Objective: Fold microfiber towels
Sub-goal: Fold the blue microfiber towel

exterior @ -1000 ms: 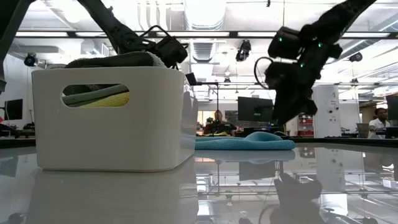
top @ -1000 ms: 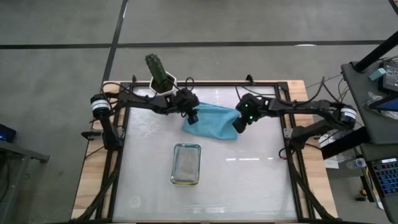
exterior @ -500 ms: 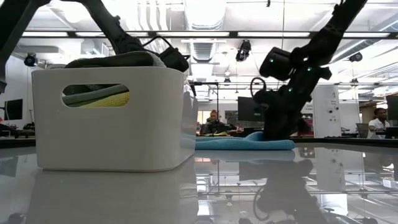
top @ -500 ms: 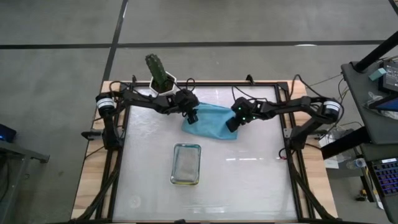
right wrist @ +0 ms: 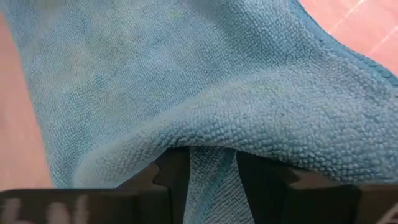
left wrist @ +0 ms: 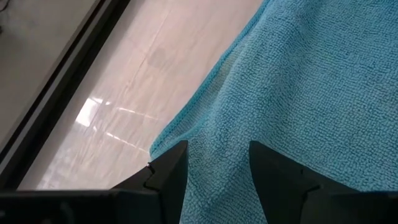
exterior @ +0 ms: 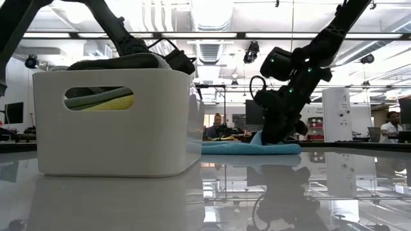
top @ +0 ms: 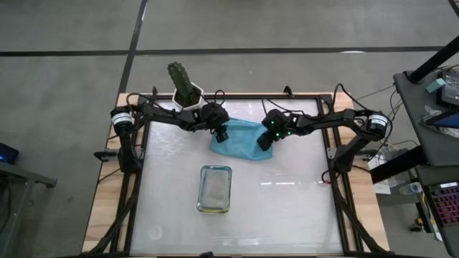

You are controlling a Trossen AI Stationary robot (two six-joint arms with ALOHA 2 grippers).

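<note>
A light blue microfiber towel (top: 242, 140) lies spread on the glossy counter (top: 287, 208), toward its far edge, with one gripper at each end of it. The left gripper (top: 222, 135) sits at the cloth's left end; in the left wrist view its jaws straddle a fold of the towel (left wrist: 298, 93) with cloth between them — part open, not grasping that edge. The right gripper (top: 264, 141) presses down on the right end, and the right wrist view shows a raised ridge of towel (right wrist: 249, 124) bunched across its jaws, a strip of fabric between them — closing on it. In the low view this end lifts slightly off the counter by the gripper (exterior: 273, 131). A white bin (exterior: 115, 122) stands nearer the camera, with grey, green and yellow cloths (exterior: 103, 99) inside.
</note>
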